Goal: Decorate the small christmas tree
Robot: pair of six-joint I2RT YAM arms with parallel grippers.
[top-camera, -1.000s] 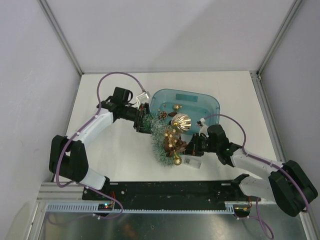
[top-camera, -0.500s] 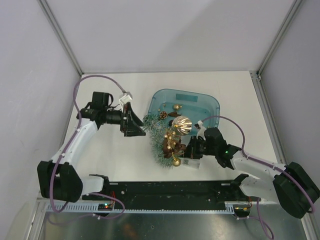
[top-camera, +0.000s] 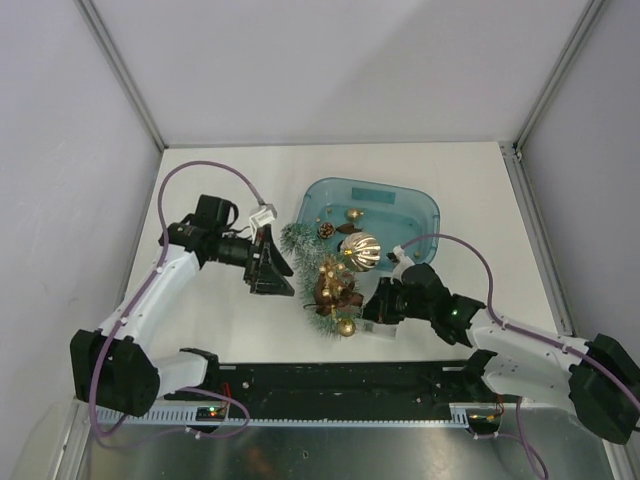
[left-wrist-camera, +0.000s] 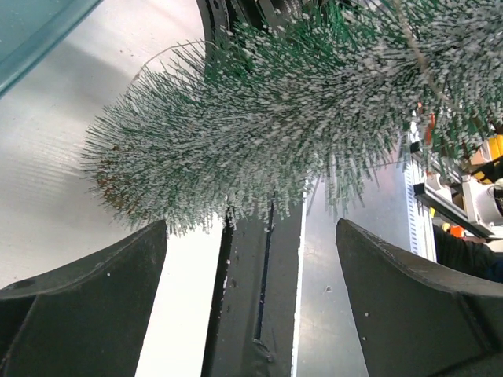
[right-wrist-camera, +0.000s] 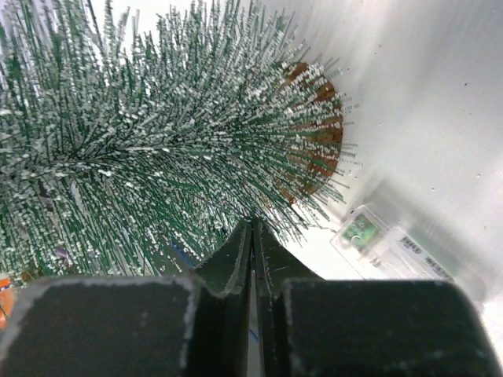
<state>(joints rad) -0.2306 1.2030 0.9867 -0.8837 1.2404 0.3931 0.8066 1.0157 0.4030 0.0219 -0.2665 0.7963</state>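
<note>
- Tree [top-camera: 300, 245] stands upright on the bench [top-camera: 230, 190], just near of the tub [top-camera: 420, 195]. Tip points up, wide end sits near, between the two pincers.
- Several ornaments already on it, incl. a big gold ball [top-camera: 362, 250] on the tub side. A few small pieces are left in the tub.
- Left pincer [top-camera: 280, 262]: jaws wide open, just left of the tip, holding nothing. Its wrist view shows bristles ahead of the fingers with a clear gap.
- Right pincer [top-camera: 372, 312]: jaws closed together at the bottom-end bristles. Can't see anything clamped between them.
- Wood base [right-wrist-camera: 318, 129] shows through the branches in the right wrist view. A clear box [right-wrist-camera: 389, 243] lies on the bench beside it.
- Step in hand, my read: steady or reposition the tree before the next ornament goes on.
- To do it well:
  - Grip the trunk or base, not the loose bristles, which will give and slip.
  - Keep the tree upright so the hung pieces don't roll off.
  - Bring the left pincer in along the tree's axis and close slowly.
  - Watch the clear box so it doesn't snag on the base.
</note>
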